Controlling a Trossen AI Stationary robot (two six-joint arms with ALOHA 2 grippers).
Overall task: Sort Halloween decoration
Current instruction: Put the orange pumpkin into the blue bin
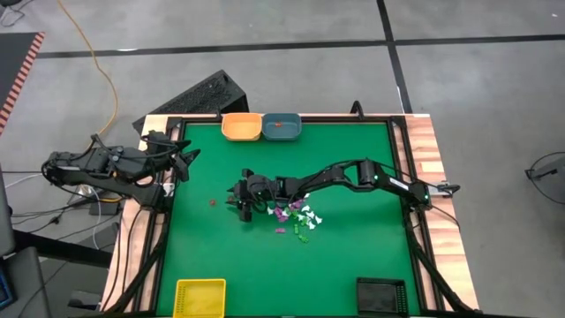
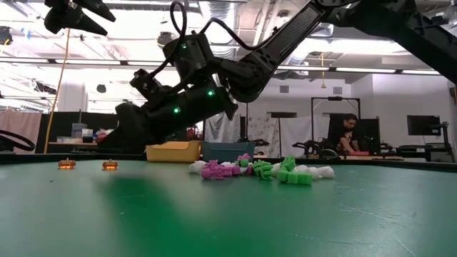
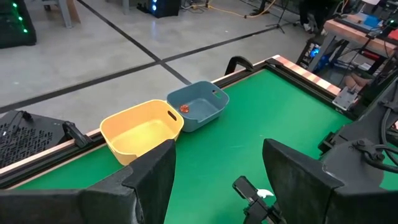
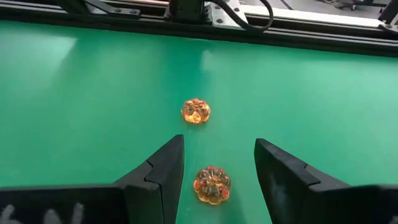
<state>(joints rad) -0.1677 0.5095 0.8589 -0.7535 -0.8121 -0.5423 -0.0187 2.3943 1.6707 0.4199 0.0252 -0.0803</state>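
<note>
The Halloween decoration lies mostly in a pile [image 1: 296, 219] of white, purple and green trinkets at mid-table, also seen in the low view as the pile [image 2: 260, 170]. Two orange pumpkin trinkets lie apart to its left. My right gripper [image 4: 219, 144] is open, reaching level toward the table's left. The near pumpkin [image 4: 212, 184] lies on the mat between its fingers, untouched, and the other pumpkin [image 4: 196, 111] lies just ahead. My left gripper [image 3: 217, 180] waits open, raised over the table's left edge.
An orange tray [image 1: 241, 126] and a blue tray [image 1: 282, 126] holding one red trinket stand at the far edge. A yellow tray [image 1: 200, 296] and a black tray [image 1: 381, 294] stand at the near edge. Green mat [image 1: 353, 256] lies between them.
</note>
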